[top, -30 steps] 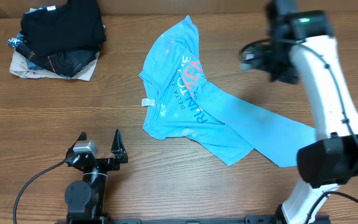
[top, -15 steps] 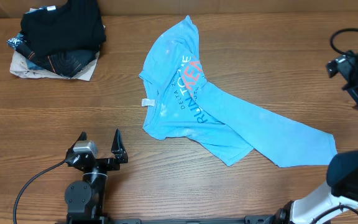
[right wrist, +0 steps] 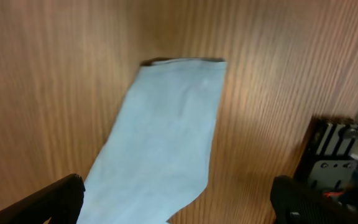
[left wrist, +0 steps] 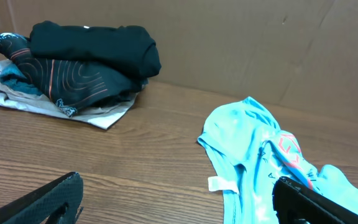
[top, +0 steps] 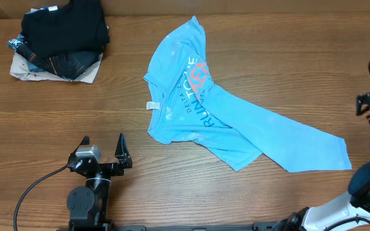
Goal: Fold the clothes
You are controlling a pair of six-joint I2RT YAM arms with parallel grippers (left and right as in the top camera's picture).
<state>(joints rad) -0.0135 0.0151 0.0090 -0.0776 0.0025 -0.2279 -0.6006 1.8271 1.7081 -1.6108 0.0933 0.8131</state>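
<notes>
Across the middle of my wooden table [top: 249,38] the sky-blue T-shirt [top: 236,125] lies crumpled and unfolded, red and white lettering up, one long part stretched toward the right front edge. A pile of dark folded garments [top: 60,38] sits at the far left corner, well apart from the shirt. My left gripper [top: 103,142] rests near the front edge with jaws spread wide and empty, and my right gripper [right wrist: 176,186] looks down on the shirt's outstretched end, jaws equally wide, gripping nothing.
</notes>
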